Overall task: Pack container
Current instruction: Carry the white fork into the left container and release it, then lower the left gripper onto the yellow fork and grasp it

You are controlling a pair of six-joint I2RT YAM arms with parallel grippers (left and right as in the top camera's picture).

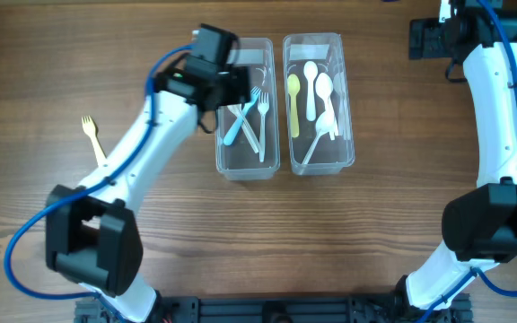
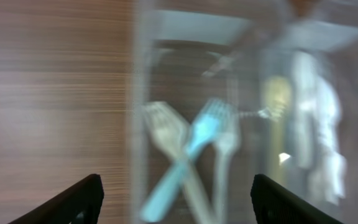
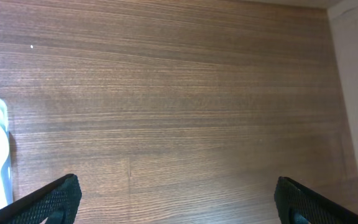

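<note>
Plastic bins [image 1: 248, 170] of forks [image 1: 240, 121] and spoons [image 1: 311, 85]
Left pincer [image 2: 176, 202] gapes wide above the forks; right pincer [image 3: 179, 202] even wider over table [image 3: 179, 93].

Reaching out, nothing held

The left arm [image 1: 142, 135] stretches diagonally from its base at the near left toward the middle. Its left gripper [image 2: 179, 202] points down, the dark fingers [image 2: 73, 202] far apart with nothing between them. The right arm [image 1: 501, 99] bends at the elbow near its base and reaches straight away along the right side; the right gripper [image 3: 182, 202] is likewise spread wide and empty
</note>
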